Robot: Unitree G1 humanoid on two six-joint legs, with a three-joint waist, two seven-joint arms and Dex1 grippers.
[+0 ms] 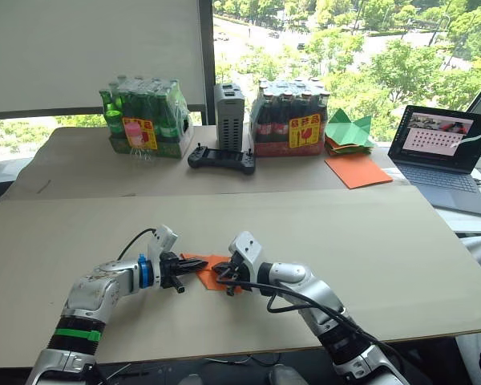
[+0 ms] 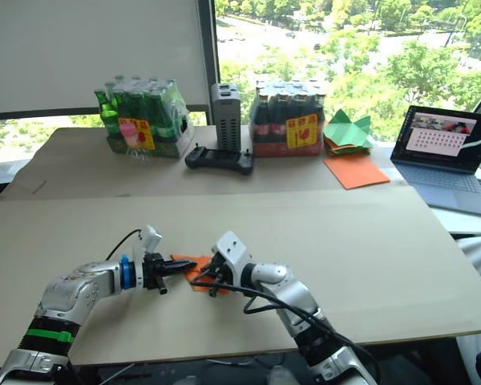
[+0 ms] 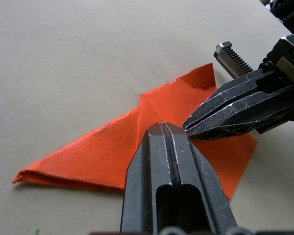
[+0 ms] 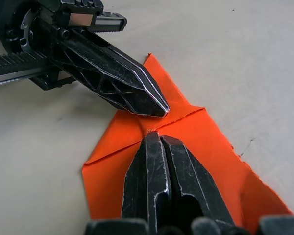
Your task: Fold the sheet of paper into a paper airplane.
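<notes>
Orange paper [image 3: 176, 103] thin, floppy, slips; I'd pinch at layered fold. Left gripper [image 3: 167, 128], right gripper [image 4: 157, 137] both clenched, tips pressing it.

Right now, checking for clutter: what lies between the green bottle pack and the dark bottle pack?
A grey ribbed box stands between them, with a black handheld controller lying before it, in the left eye view.
</notes>
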